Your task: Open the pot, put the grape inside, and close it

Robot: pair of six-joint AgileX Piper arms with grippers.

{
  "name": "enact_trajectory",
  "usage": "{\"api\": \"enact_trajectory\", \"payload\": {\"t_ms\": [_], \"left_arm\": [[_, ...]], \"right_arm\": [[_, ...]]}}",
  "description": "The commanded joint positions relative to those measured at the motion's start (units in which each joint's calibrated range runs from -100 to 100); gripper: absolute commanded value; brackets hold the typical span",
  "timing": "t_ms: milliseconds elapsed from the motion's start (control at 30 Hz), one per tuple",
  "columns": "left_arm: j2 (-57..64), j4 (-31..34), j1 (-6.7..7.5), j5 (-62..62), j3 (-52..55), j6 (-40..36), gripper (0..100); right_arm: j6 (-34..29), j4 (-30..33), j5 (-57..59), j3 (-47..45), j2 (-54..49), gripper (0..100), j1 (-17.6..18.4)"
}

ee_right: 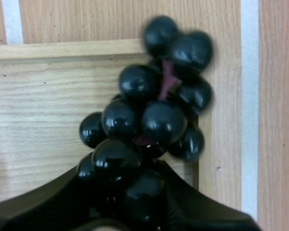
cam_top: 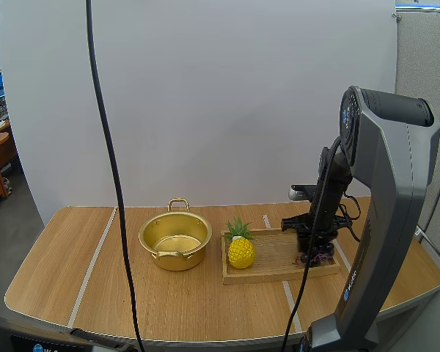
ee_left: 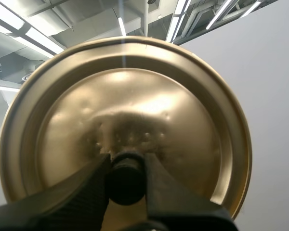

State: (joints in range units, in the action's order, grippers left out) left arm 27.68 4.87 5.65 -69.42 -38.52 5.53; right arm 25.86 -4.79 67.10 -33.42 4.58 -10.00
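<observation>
1. Surroundings. On the wooden desk [cam_top: 95, 286], crossed by white tape stripes [cam_top: 94, 260], a wooden tray [cam_top: 275, 258] lies just right of the pot [cam_top: 175, 240]. A yellow toy pineapple [cam_top: 241, 248] with a green crown stands upright on the tray's left end, between the pot and the bunch of grapes [cam_top: 320, 256]. Our right arm [cam_top: 385, 220] rises at the near right and reaches down over the tray's right end.

2. Containers.
- The pot stands open, with its bare floor showing. One loop handle points far and the other near.
- The lid [ee_left: 135, 96] is off the pot, carried by our left gripper [ee_left: 126, 166]. Its fingers [ee_left: 86, 190] pinch the black knob [ee_left: 126, 183] at the lid's centre.
- The tray holds the pineapple and the grapes. In the right wrist view the bunch of grapes [ee_right: 149, 120] lies at the tray's [ee_right: 38, 120] right edge, with its outer grapes hanging over the edge above the desk [ee_right: 226, 144].

3. Right gripper. Our right gripper [cam_top: 315, 248] sits low on the bunch. In the wrist view the right gripper [ee_right: 125, 171] has its fingers [ee_right: 202, 204] on either side of the bunch's end, with the grapes nipped between the tips.

4. Materials and shapes.
- Pot and lid: gold-coloured metal. The lid is round, with a raised rim ring and a slightly dimpled dome.
- Grapes: glossy dark spheres on a reddish stem.
- Tray and desk: light wood with visible grain.
</observation>
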Motion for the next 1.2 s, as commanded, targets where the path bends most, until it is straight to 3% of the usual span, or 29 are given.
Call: {"api": "enact_trajectory", "payload": {"t_ms": [0, 267, 500, 633, 867, 1033, 1167], "left_arm": [[0.4, 0.5, 0.18, 2.6, -0.5, -0.5, 0], [0.4, 0.5, 0.18, 2.6, -0.5, -0.5, 0], [0.4, 0.5, 0.18, 2.6, -0.5, -0.5, 0], [0.4, 0.5, 0.18, 2.6, -0.5, -0.5, 0], [0.4, 0.5, 0.18, 2.6, -0.5, -0.5, 0], [0.4, 0.5, 0.18, 2.6, -0.5, -0.5, 0], [0.4, 0.5, 0.18, 2.6, -0.5, -0.5, 0]], "right_arm": [[0.6, -1.3, 0.1, 0.5, -0.3, 0, 0.0], [0.6, -1.1, 0.2, 0.5, -1.6, 0, 0.0], [3.8, -4.8, 2.3, 0.5, -12.9, 0, 0.0], [6.2, -8.6, 5.5, 0.5, -20.6, 0, 0.0], [17.8, -21.4, 20.4, 0.5, -30.2, 0, 0.4], [17.6, -22.3, 23.7, 0.5, -32.6, 0, 5.3], [13.2, -19.9, 19.7, 0.7, -31.8, 0, 12.1]]}}
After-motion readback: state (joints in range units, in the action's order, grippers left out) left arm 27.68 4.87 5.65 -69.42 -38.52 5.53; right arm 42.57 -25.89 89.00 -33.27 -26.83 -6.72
